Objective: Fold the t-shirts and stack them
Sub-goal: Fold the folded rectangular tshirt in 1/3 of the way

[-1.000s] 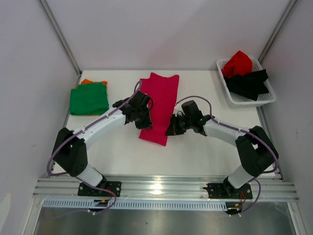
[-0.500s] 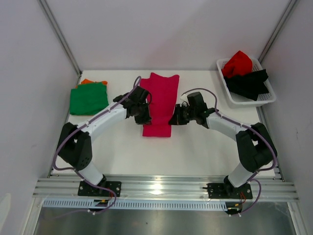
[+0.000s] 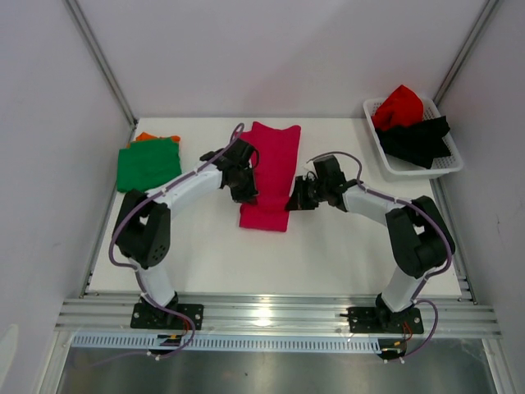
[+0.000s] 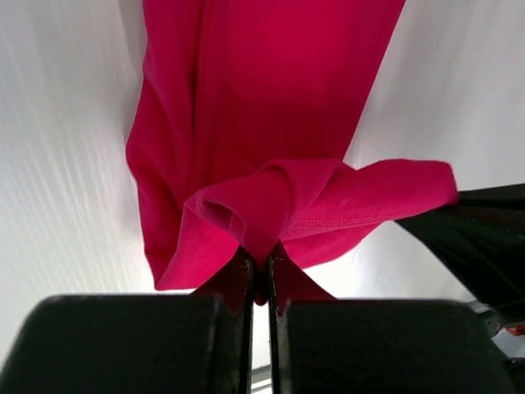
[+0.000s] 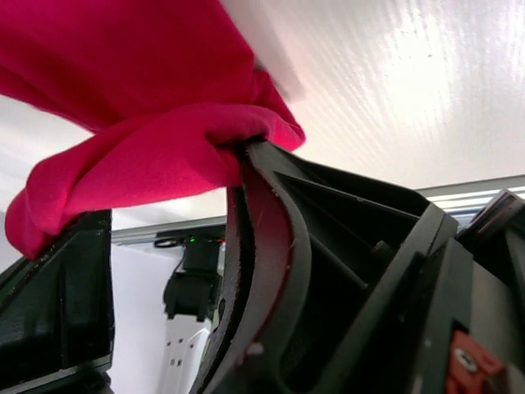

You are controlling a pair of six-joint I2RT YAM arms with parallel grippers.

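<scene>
Over the white table (image 3: pixel 328 254), the top external view shows a magenta t-shirt (image 3: pixel 271 160) lying in a long strip down the middle, running from the far edge toward the arms. Its near end is doubled up and lifted. The left arm (image 3: pixel 184 190) reaches to the strip's left edge and the right arm (image 3: pixel 369 201) to its right edge, both at that near end. From this height the jaws are too dark and small to read. A folded green t-shirt (image 3: pixel 148 167) lies at the far left of the table, on top of an orange t-shirt (image 3: pixel 146 137) whose edge peeks out behind it. At the far right stands a white lattice basket (image 3: pixel 410 171) holding a red t-shirt (image 3: pixel 399 105) and a black t-shirt (image 3: pixel 418 138), the black one spilling over the rim.

From the left wrist, the left jaws are clenched on a pinch of the magenta t-shirt (image 4: pixel 271 98). The cloth bunches into a fold just above them, and the rest stretches away flat on the table (image 4: pixel 66 123). Part of the right arm (image 4: pixel 484 230) shows dark at the right edge, just beside the raised hem.

From the right wrist, the right jaws grasp the same magenta t-shirt (image 5: pixel 123 82). A rolled edge of cloth is tucked against the inner face of one black finger, and the shirt hangs clear of the table (image 5: pixel 394 82) at this spot.
</scene>
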